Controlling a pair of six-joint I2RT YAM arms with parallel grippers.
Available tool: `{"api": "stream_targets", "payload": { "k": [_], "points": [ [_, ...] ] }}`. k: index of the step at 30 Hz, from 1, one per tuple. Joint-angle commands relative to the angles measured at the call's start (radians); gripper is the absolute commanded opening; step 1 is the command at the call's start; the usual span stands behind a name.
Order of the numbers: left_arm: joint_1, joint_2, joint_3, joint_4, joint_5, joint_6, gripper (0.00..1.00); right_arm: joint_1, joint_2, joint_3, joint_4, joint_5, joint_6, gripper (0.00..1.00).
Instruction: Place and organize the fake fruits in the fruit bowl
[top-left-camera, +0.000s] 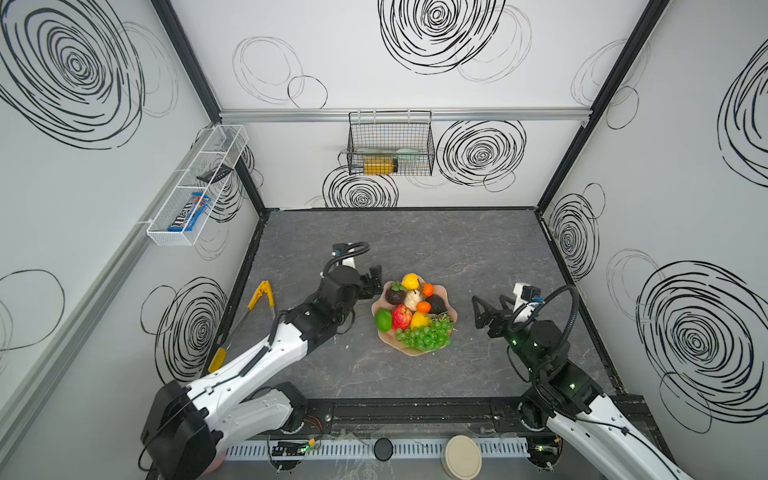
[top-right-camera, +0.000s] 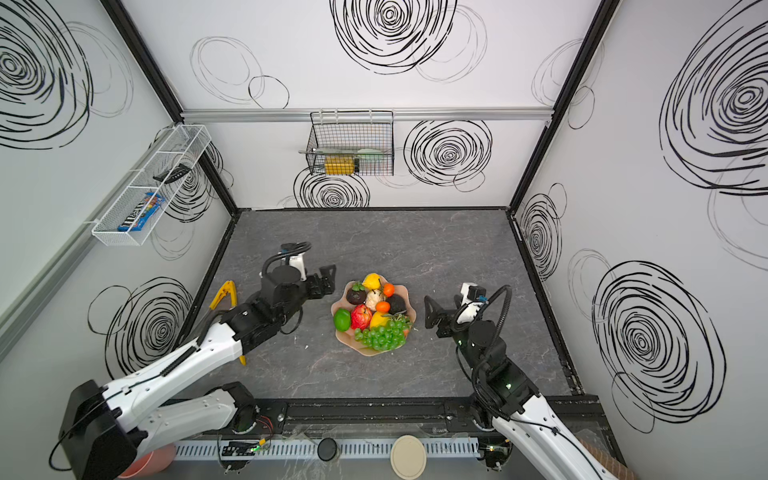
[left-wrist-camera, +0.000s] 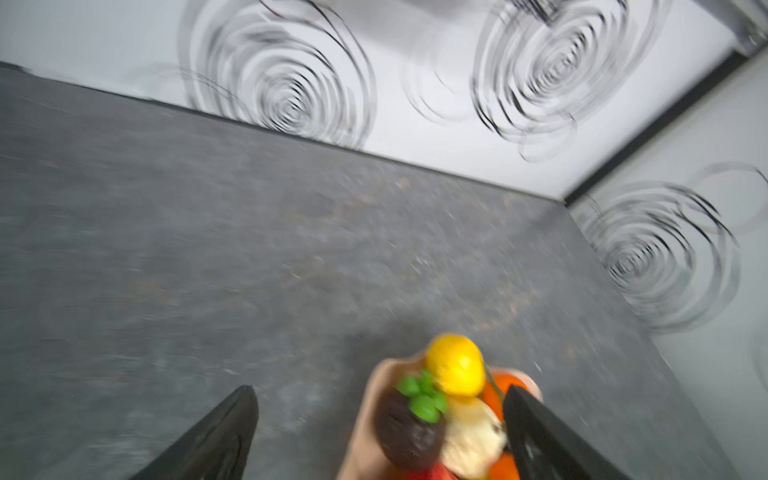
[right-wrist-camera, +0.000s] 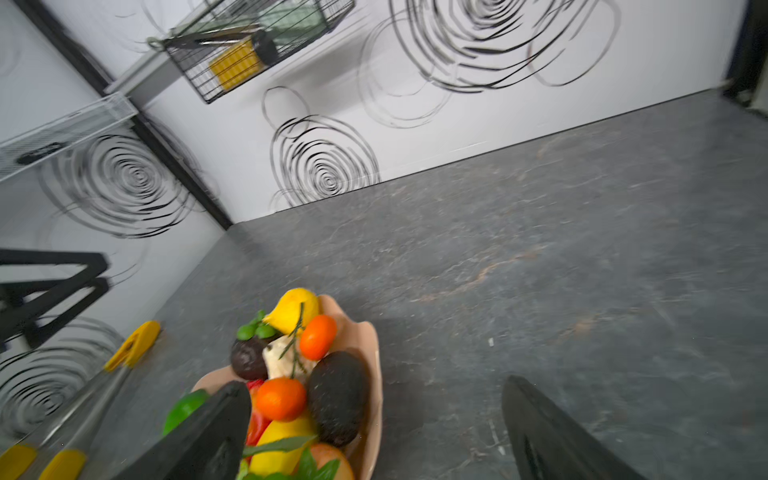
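Observation:
The peach-pink fruit bowl (top-left-camera: 415, 353) (top-right-camera: 369, 353) sits mid-table in both top views, filled with fake fruits: a lemon (top-left-camera: 410, 281), a mangosteen (top-left-camera: 395, 294), a beige pear (top-left-camera: 412, 300), two small oranges (top-left-camera: 428, 289), an avocado (top-left-camera: 436, 304), a red apple (top-left-camera: 401, 316), a lime (top-left-camera: 383, 320) and a grape bunch (top-left-camera: 426, 337). My left gripper (top-left-camera: 374, 282) (left-wrist-camera: 378, 390) hangs open just left of the bowl's far rim, holding nothing. The right gripper (top-left-camera: 490, 303) (right-wrist-camera: 374, 384) stands open a little right of the bowl. The left wrist view is blurred.
Yellow-handled tongs (top-left-camera: 258, 305) (right-wrist-camera: 133, 345) lie along the left wall behind my left arm. A black wire basket (top-left-camera: 390, 143) hangs on the back wall and a white mesh shelf (top-left-camera: 195, 187) on the left wall. A beige disc (top-left-camera: 461, 455) lies at the front edge.

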Motion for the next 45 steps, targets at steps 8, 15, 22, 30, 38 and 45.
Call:
{"api": "stream_targets", "payload": {
  "k": [8,15,22,30,38,45],
  "points": [
    [0.316,-0.067,-0.363,0.540,-0.412,0.133,0.96,-0.175,0.263,-0.078,0.422,0.280,-0.277,0.97],
    [0.397,0.230,-0.416,0.966,-0.267,0.455,0.96,-0.360,0.590,-0.043,0.568,0.206,-0.305,0.97],
    [0.454,0.442,-0.500,1.377,0.051,0.558,0.96,-0.406,0.922,0.011,0.774,0.195,-0.385,0.97],
    [0.514,0.491,-0.521,1.443,0.168,0.521,0.96,-0.535,0.965,-0.078,1.102,-0.095,-0.424,0.97],
    [0.513,0.489,-0.524,1.441,0.166,0.521,0.96,-0.564,1.120,-0.043,1.170,-0.195,-0.427,0.97],
    [0.511,0.489,-0.524,1.440,0.167,0.521,0.96,-0.572,1.123,-0.042,1.175,-0.188,-0.416,0.97]
  ]
}}
